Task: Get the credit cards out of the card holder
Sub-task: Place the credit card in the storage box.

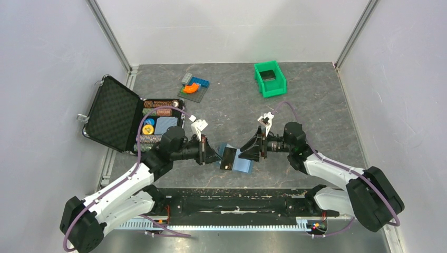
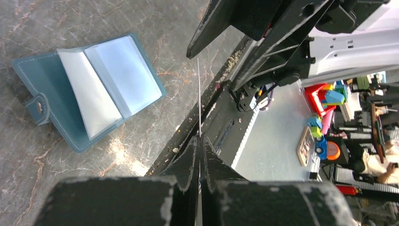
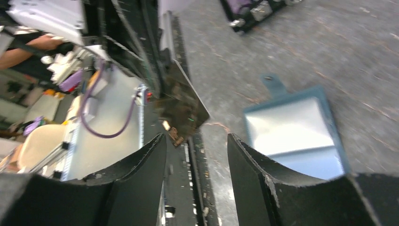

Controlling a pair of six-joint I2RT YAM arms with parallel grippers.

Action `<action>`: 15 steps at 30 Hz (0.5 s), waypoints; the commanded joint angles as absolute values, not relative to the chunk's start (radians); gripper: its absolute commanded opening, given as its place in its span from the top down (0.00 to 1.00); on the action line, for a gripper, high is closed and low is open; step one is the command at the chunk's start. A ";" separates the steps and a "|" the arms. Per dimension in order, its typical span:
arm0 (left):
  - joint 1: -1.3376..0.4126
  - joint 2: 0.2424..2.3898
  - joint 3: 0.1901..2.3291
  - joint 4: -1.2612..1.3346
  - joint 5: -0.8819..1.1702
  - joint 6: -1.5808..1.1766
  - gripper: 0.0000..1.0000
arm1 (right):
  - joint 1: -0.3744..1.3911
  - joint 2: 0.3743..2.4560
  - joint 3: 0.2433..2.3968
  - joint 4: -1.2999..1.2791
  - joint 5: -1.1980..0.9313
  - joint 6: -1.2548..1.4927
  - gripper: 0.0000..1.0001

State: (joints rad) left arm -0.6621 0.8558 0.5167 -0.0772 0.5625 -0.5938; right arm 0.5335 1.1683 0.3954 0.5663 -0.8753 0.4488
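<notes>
The card holder (image 1: pixel 244 165) lies open on the table between my two grippers, its light blue inner faces up. It also shows in the left wrist view (image 2: pixel 89 89) and the right wrist view (image 3: pixel 294 127). My left gripper (image 1: pixel 217 156) is shut on a dark credit card (image 1: pixel 228 158) and holds it over the holder's left side, above the table. In the left wrist view the card (image 2: pixel 198 94) is edge-on, a thin line running out from the closed gripper (image 2: pixel 200 141). My right gripper (image 1: pixel 245 150) is open and empty over the holder's right side; in its own view (image 3: pixel 196 139) the held card (image 3: pixel 181 106) hangs just ahead.
An open black foam-lined case (image 1: pixel 113 113) with poker chips (image 1: pixel 158 112) stands at the left. A green bin (image 1: pixel 270 79) is at the back right, toy bricks (image 1: pixel 194 87) at the back centre. The black base rail (image 1: pixel 232 203) runs along the near edge.
</notes>
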 commanded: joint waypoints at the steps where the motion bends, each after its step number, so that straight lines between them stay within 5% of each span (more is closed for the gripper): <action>1: -0.657 0.862 0.561 -0.082 0.647 -0.533 0.98 | 0.531 1.218 0.391 0.854 -1.050 0.610 0.46; 10: -0.657 0.869 0.548 -0.038 0.692 -0.557 0.98 | 0.531 1.274 0.379 0.942 -1.053 0.669 0.49; 15: -0.657 0.877 0.549 -0.035 0.698 -0.560 0.98 | 0.530 1.300 0.371 1.007 -1.057 0.718 0.59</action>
